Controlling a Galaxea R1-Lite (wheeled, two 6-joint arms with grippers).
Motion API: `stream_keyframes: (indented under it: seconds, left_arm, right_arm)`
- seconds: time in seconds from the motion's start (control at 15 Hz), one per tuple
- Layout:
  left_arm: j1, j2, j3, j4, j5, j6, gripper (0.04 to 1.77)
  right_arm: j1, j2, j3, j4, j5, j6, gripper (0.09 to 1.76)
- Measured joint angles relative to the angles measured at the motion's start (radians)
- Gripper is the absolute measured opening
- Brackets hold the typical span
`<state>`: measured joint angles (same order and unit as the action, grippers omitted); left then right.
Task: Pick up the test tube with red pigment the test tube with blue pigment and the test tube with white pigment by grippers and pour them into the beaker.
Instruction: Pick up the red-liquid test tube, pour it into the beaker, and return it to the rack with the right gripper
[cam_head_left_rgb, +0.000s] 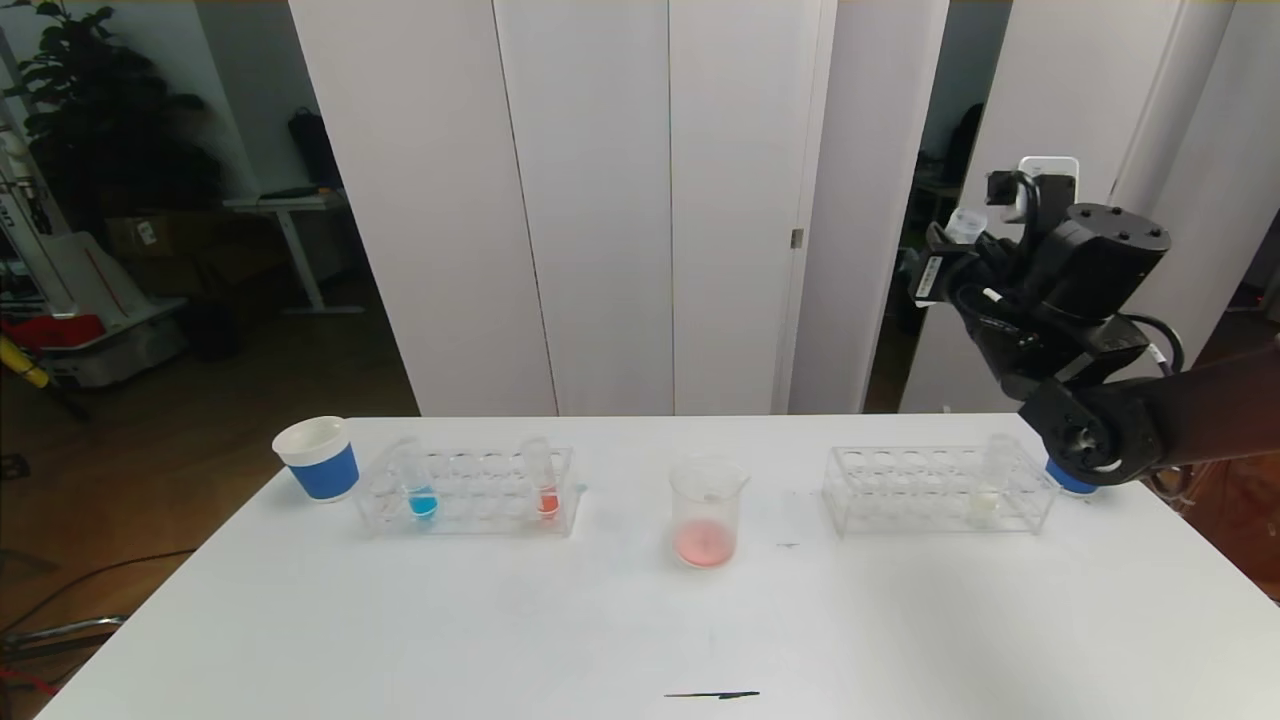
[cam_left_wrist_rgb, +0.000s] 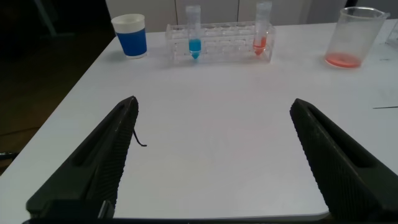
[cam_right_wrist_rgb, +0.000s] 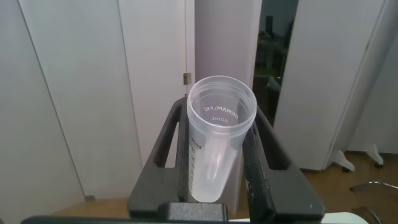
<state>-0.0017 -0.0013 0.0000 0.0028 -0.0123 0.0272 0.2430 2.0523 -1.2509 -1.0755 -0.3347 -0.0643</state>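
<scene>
My right gripper (cam_head_left_rgb: 950, 240) is raised high at the right, above table level, and is shut on a clear, empty-looking test tube (cam_right_wrist_rgb: 219, 134) with its open mouth towards the wrist camera. The beaker (cam_head_left_rgb: 707, 510) stands mid-table with pink-red liquid at its bottom. In the left rack (cam_head_left_rgb: 470, 490) stand the test tube with blue pigment (cam_head_left_rgb: 420, 492) and a test tube with red pigment (cam_head_left_rgb: 543, 487). The test tube with white pigment (cam_head_left_rgb: 992, 482) stands in the right rack (cam_head_left_rgb: 900, 490). My left gripper (cam_left_wrist_rgb: 214, 104) hovers open over bare table, well short of the left rack (cam_left_wrist_rgb: 224, 46).
A white-and-blue paper cup (cam_head_left_rgb: 318, 458) stands at the table's far left. Another blue cup (cam_head_left_rgb: 1065, 478) is half hidden behind my right arm. A thin dark mark (cam_head_left_rgb: 712, 694) lies near the front edge. White panels rise behind the table.
</scene>
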Motion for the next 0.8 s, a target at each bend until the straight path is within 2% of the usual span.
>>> stream_keyframes:
  seconds: [0.47,0.6,0.8]
  left_arm:
    - [0.000,0.000,0.000,0.000,0.000,0.000,1.74]
    - [0.000,0.000,0.000,0.000,0.000,0.000,1.74]
    - [0.000,0.000,0.000,0.000,0.000,0.000,1.74]
  right_arm:
    - [-0.348,-0.084,0.010,-0.006,0.059,0.012,0.57]
    - [-0.414,-0.068,0.012,-0.007,0.075,0.051,0.57]
    - [-0.464,-0.015,0.021,-0.007,0.077,0.105,0.57]
